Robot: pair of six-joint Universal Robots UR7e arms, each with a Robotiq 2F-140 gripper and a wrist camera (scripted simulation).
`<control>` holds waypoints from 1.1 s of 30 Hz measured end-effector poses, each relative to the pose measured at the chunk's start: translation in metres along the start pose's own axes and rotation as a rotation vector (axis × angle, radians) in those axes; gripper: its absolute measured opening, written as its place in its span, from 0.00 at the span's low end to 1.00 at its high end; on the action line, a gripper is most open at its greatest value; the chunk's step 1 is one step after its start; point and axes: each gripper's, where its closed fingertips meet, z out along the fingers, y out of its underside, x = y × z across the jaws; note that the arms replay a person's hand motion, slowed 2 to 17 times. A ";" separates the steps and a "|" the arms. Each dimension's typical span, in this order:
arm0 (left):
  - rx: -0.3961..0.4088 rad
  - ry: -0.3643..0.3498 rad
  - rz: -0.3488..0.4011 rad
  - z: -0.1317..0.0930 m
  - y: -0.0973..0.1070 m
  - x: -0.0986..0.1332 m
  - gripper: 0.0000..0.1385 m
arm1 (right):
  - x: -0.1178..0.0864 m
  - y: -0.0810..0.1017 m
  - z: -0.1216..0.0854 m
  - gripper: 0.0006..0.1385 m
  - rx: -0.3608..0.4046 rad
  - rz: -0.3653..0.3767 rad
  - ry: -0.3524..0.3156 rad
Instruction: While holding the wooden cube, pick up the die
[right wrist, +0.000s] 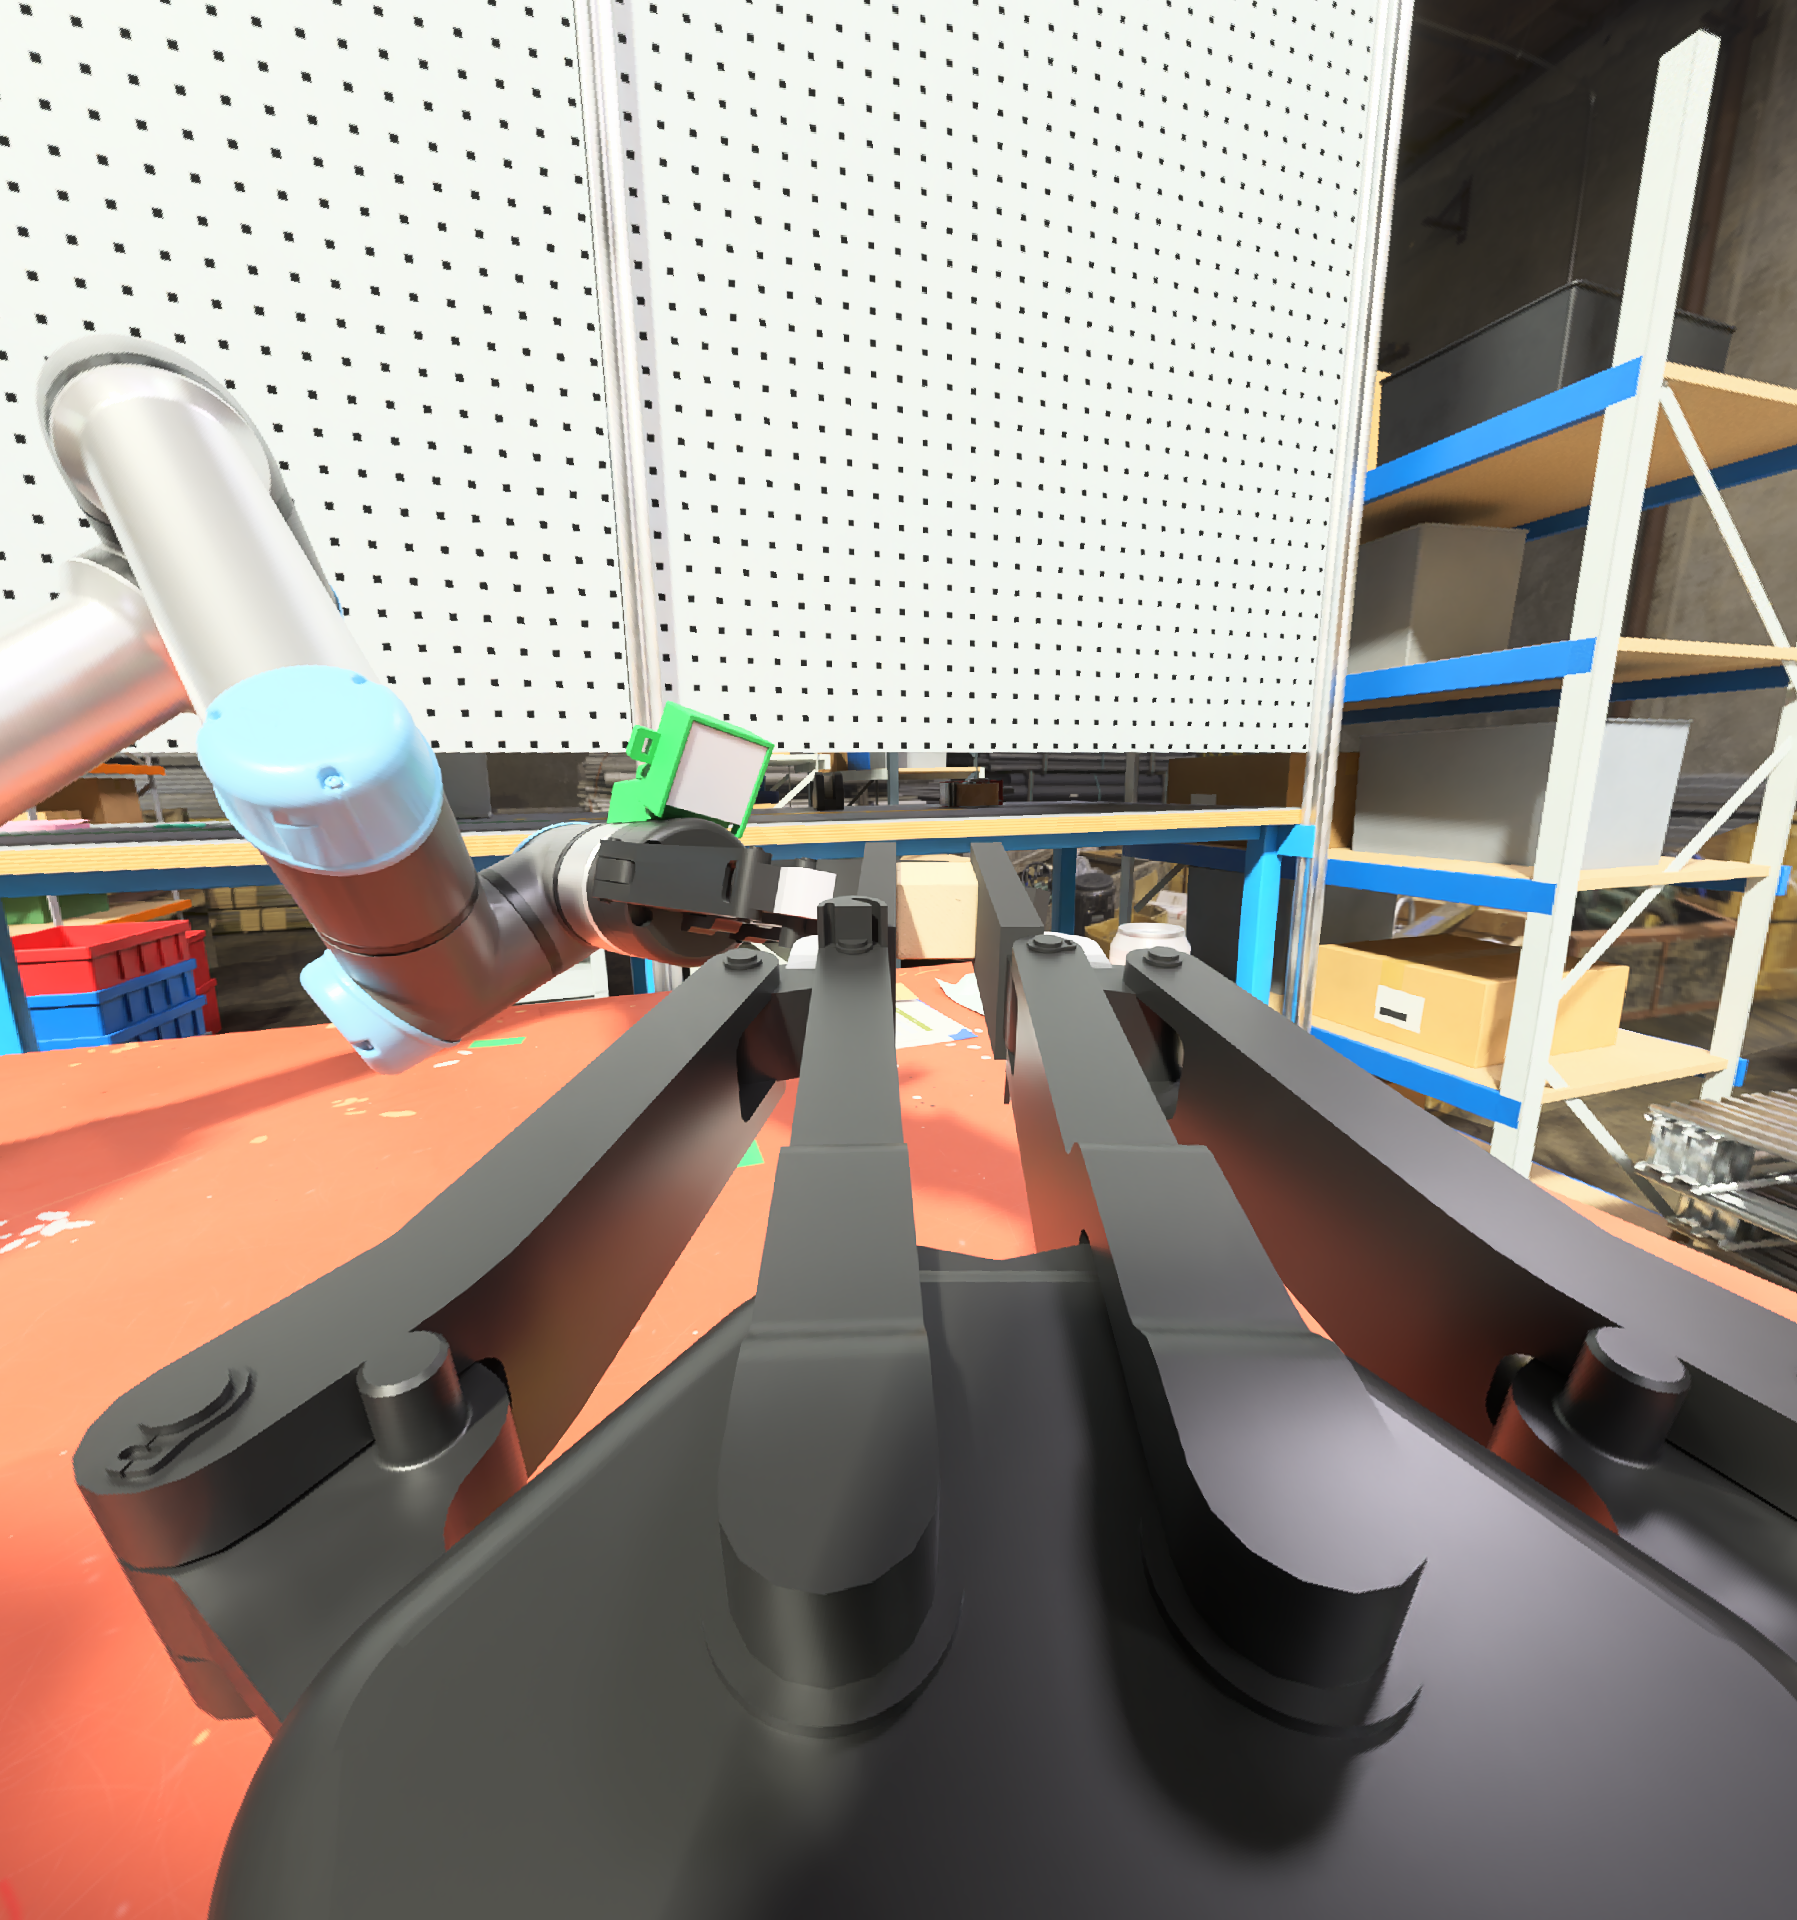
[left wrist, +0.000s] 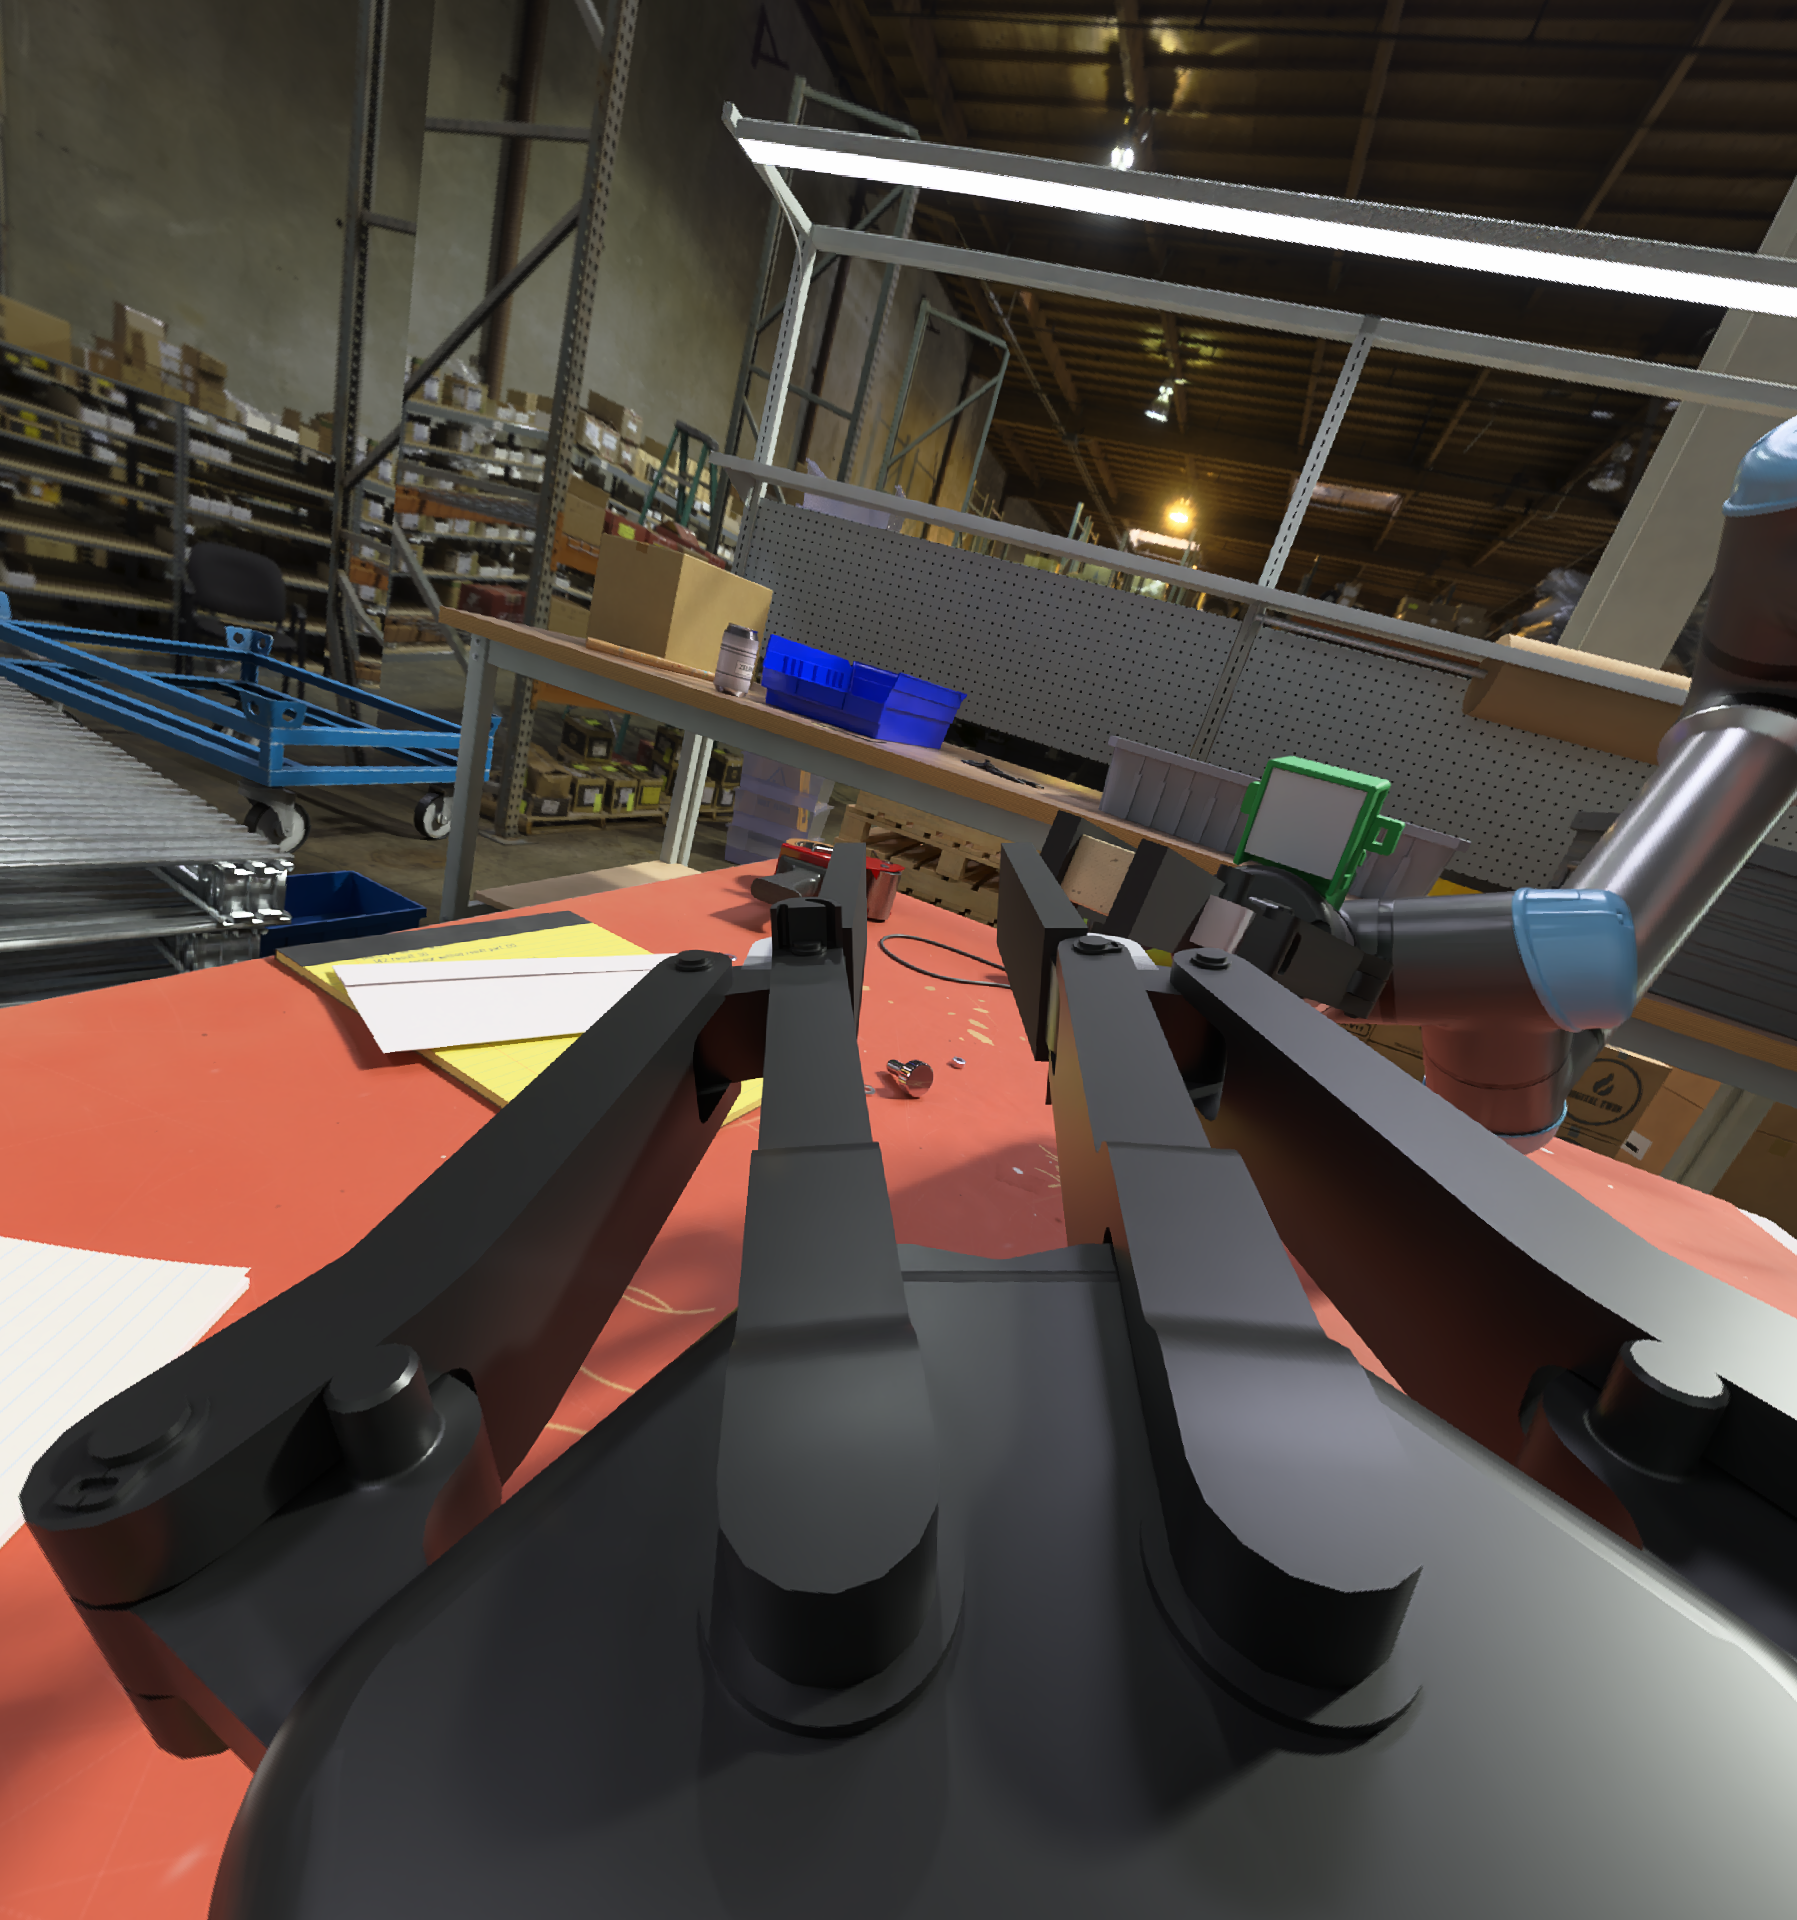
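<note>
In the left wrist view my left gripper (left wrist: 930,909) hovers low over the red table (left wrist: 250,1122), its jaws apart with nothing between them. Beyond it my right gripper (left wrist: 1107,878) is shut on the pale wooden cube (left wrist: 1093,873), held above the table. In the right wrist view the cube (right wrist: 935,904) sits between the fingertips of my right gripper (right wrist: 935,883). The left arm (right wrist: 354,831) reaches in from the left, and its fingers are hidden behind my own. I see no die in either view.
A yellow notepad with a white sheet on it (left wrist: 478,997), another white sheet (left wrist: 42,1351), a small metal knob (left wrist: 909,1075), a black cable loop (left wrist: 935,956) and a red object (left wrist: 878,883) lie on the table. A pegboard (right wrist: 977,416) and shelving (right wrist: 1600,727) stand behind.
</note>
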 end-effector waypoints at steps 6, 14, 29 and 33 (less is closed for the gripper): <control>-0.004 0.000 0.005 0.000 0.000 0.000 0.28 | 0.002 -0.001 -0.001 0.13 0.002 0.001 0.003; -0.018 0.020 0.020 0.000 0.000 0.004 0.32 | 0.004 -0.003 -0.003 0.13 0.008 0.001 0.009; -0.189 0.246 0.068 -0.004 0.017 0.043 0.30 | 0.011 -0.015 -0.012 0.13 0.035 -0.010 0.036; -0.268 0.329 0.085 -0.007 0.027 0.059 0.30 | 0.014 -0.020 -0.015 0.13 0.044 -0.014 0.046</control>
